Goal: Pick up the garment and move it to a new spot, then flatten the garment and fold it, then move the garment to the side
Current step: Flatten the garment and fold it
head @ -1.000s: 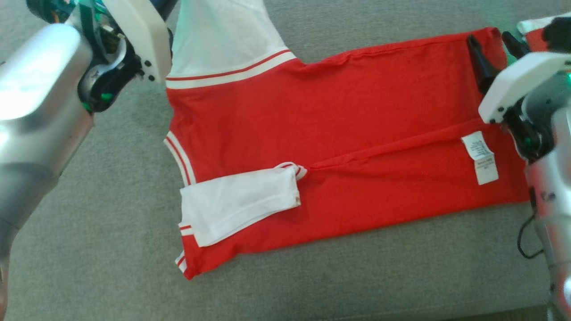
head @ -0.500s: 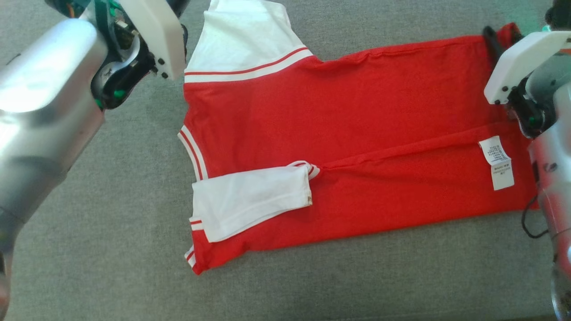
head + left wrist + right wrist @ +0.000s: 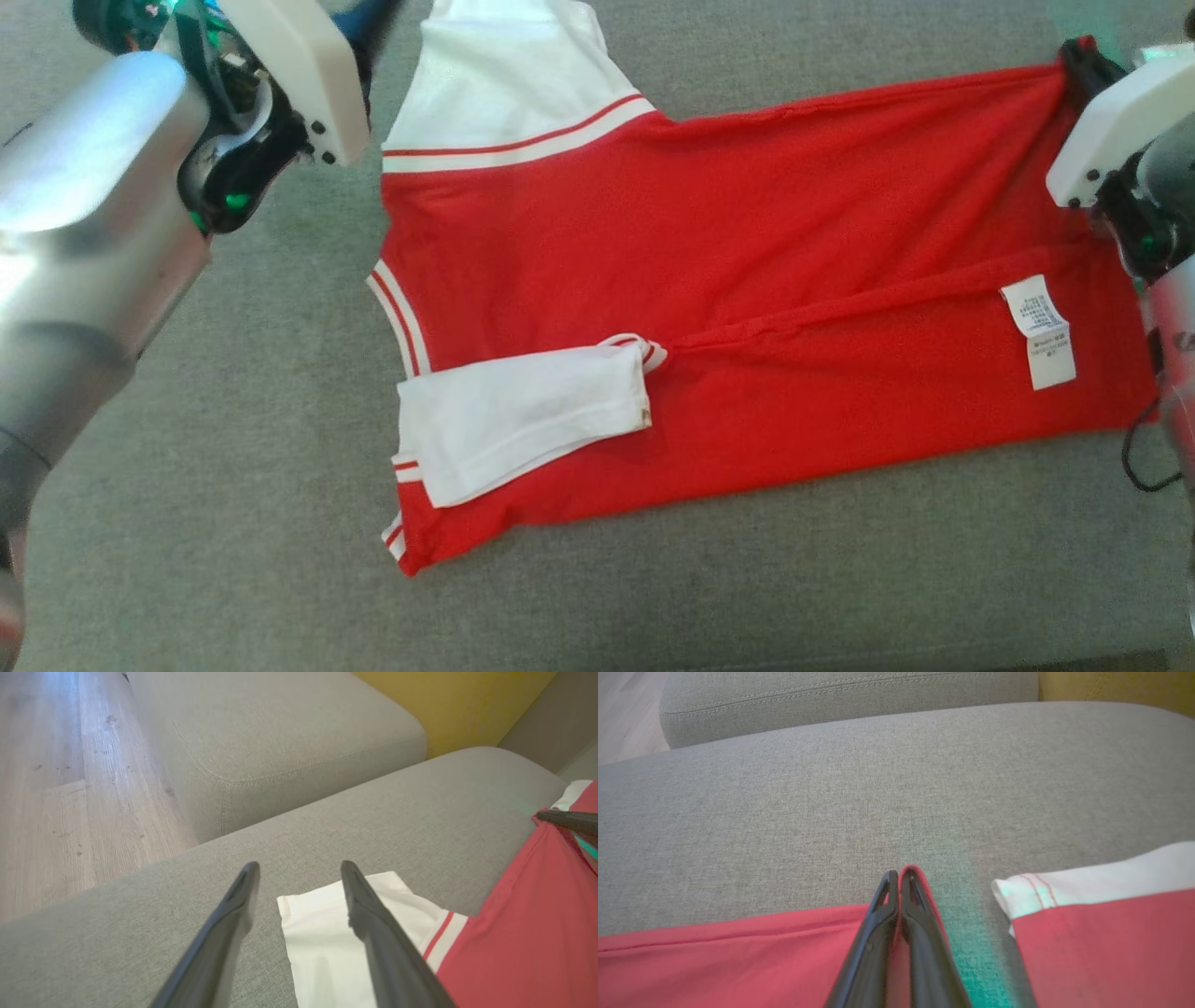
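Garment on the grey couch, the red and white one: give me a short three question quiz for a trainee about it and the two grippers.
1. True or false: the right gripper is shut on a red corner of the garment.
2. Pick one. The left gripper is: A) open, by the edge of the white sleeve; B) shut on that sleeve; C) shut on nothing.
3. Fill the gap: in the head view, the white care label lies on the end of the garment nearer the ___ gripper.

Key: 1 true; 2 A; 3 right.
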`<state>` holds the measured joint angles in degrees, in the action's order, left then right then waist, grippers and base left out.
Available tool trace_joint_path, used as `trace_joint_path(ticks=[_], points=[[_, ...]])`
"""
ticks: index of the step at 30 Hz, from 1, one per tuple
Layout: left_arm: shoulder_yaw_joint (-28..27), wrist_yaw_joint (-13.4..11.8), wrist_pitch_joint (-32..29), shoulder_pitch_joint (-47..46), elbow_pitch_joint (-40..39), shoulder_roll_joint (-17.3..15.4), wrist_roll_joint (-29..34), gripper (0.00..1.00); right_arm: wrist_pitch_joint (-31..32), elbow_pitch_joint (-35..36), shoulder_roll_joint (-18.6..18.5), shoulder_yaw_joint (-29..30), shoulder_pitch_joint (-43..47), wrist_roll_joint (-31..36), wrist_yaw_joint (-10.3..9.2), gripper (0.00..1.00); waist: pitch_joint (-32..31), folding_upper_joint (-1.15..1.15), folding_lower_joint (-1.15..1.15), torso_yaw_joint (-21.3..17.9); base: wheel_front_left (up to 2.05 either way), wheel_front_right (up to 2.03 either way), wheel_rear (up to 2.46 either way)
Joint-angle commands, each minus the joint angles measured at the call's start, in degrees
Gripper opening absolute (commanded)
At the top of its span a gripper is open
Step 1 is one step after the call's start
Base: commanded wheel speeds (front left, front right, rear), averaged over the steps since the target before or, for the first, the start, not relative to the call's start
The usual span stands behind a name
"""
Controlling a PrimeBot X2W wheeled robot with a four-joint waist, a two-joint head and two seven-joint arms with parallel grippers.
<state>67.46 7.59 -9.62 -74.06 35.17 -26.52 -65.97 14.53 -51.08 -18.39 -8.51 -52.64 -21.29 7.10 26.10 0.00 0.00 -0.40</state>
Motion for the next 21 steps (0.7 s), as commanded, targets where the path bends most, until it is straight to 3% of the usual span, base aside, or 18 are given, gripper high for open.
trace_joint_path(ticks=[1, 13, 20, 21], points=[[-1.49, -0.10, -0.38, -3.00, -0.12, -1.63, -0.17, 1.00, -0.60, 2.00, -0.30, -0.88, -1.74, -0.79, 0.39, 0.00, 0.98, 0.00, 0.00, -0.69, 0.00, 0.00, 0.00], [1.91, -0.10, -5.61, -7.16, 11.94, 1.56, 1.25, 1.00, -1.31, 4.39, 0.56, -6.32, -4.38, -5.53, 0.39, 0.00, 5.92, 0.00, 0.00, -4.66, 0.00, 0.00, 0.00], [4.00, -0.10, -12.66, -8.10, 13.03, 2.30, 0.98, 1.00, -2.60, 3.73, 0.51, -7.48, -4.90, -7.48, 0.39, 0.00, 6.76, 0.00, 0.00, -5.40, 0.00, 0.00, 0.00], [4.19, -0.10, -12.90, -8.31, 12.93, 2.10, 1.26, 0.63, -2.76, 3.65, 0.49, -7.66, -4.97, -7.65, 0.39, 0.00, 6.87, 0.00, 0.00, -5.46, 0.00, 0.00, 0.00]])
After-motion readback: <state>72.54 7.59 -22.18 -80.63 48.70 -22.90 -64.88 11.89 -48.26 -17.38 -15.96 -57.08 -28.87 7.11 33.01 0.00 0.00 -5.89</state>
